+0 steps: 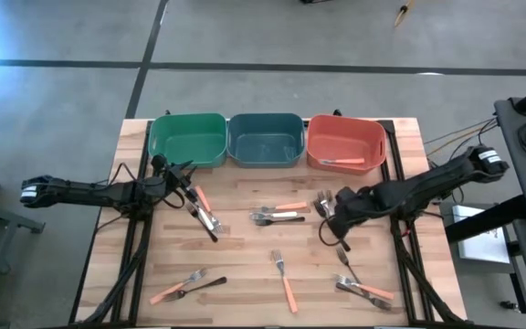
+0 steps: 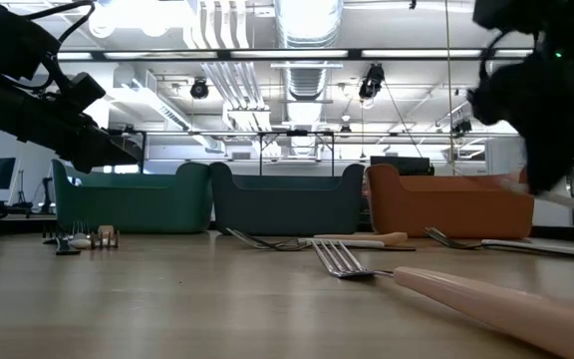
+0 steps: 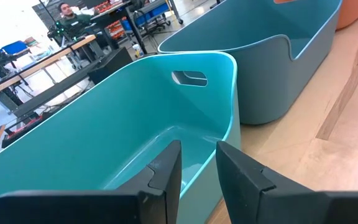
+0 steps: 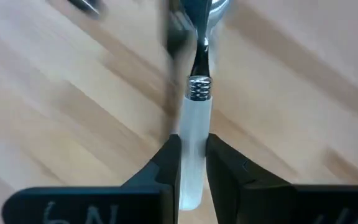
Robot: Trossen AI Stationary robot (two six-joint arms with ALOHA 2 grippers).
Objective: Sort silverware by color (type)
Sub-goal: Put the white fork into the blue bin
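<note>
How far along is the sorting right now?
Barely started. One pink-handled utensil lies in the orange bin; the green bin and blue bin look empty. The right hand is shut on a pale-handled utensil above the table. The left hand is empty by the green bin. About a dozen pieces remain loose.

- Three bins in a row on the table: one green bin [image 1: 187, 139], one blue bin [image 1: 265, 139], one orange bin [image 1: 346, 143].
- One utensil [image 1: 342, 162] inside the orange bin.
- Two dark arms, one per side.
- Loose silverware [image 1: 276, 215] overlapping in clusters; exact count unclear.
</note>
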